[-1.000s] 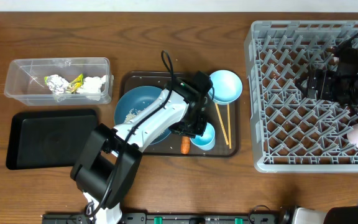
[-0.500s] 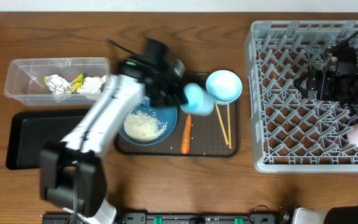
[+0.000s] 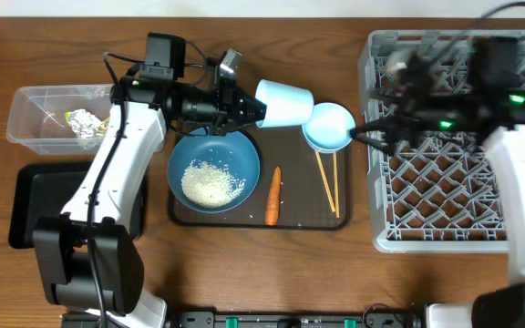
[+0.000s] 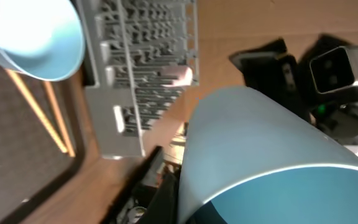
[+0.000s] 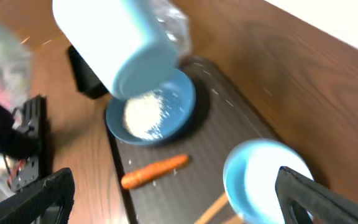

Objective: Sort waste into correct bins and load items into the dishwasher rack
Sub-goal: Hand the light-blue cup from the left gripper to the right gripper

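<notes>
Progress of sorting and loading, judged from the present layout. Left gripper (image 3: 252, 107) is clamped on the small light-blue bowl (image 3: 285, 101), which is held aloft on its side with its mouth away from the fingers. Below these fingers stands the dark-blue bowl (image 3: 241, 151) holding the rice heap (image 3: 211, 183). The carrot (image 3: 274, 194) and chopsticks (image 3: 326, 183) lie further out on the brown serving tray (image 3: 303, 221). Right gripper (image 3: 370, 137) hovers with fingers spread and nothing between them. The larger light-blue bowl (image 3: 328, 125) is just ahead of its tips.

- **Done:** the foil ball (image 3: 83, 123) lies in the clear tub (image 3: 25, 102), behind the left fingers.
- **Left:** rice and carrot go to a bin, with nothing showing in the black tray (image 3: 27, 211). All three bowls and the chopsticks go to the dishwasher rack (image 3: 445, 196).
- **Unclear:** the pink cup cannot be made out.
</notes>
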Motion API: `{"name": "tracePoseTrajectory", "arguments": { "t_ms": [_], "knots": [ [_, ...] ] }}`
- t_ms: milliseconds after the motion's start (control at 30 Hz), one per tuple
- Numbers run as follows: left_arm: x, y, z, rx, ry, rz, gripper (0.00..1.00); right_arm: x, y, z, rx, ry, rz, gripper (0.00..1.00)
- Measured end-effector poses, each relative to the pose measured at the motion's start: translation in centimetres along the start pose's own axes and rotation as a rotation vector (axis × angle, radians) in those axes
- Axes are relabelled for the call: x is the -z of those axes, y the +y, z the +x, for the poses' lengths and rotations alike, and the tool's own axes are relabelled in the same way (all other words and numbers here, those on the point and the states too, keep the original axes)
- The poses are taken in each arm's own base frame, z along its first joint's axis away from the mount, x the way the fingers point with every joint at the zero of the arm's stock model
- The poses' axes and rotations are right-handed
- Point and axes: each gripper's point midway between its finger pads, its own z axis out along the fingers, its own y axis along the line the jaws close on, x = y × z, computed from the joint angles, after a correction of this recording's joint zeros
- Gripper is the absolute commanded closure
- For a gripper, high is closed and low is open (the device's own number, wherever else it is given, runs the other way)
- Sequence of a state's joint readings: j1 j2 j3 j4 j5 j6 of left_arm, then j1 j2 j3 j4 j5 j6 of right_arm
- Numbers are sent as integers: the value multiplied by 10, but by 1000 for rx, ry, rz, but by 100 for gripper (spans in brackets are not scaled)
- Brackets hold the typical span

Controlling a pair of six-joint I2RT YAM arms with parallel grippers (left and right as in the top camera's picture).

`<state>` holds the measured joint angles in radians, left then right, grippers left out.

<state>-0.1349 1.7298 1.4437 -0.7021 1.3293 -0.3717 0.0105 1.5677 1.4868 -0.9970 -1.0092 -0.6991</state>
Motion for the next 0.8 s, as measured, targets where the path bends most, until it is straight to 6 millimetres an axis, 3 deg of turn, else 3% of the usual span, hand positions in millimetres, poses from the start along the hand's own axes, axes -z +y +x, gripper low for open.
{"name": "tracePoseTrajectory", "arguments": {
  "t_ms": [167,267,600,667,733,800],
  "knots": [
    [0,-5,3,21,15,32,94,-47,13,-14,166,-21,-103,6],
    [0,-7,3,28,19,40,94,-66,20,-22,243,-40,-136,6],
    [0,-9,4,51,24,49,94,-87,32,-52,426,-129,-151,19],
    [1,-9,4,51,24,50,94,-88,33,-57,431,-143,-153,27],
    [2,-8,3,50,19,50,94,-90,36,-58,424,-148,-164,44],
    [4,-8,2,57,14,49,94,-91,39,-58,418,-150,-174,53]
  ]
}}
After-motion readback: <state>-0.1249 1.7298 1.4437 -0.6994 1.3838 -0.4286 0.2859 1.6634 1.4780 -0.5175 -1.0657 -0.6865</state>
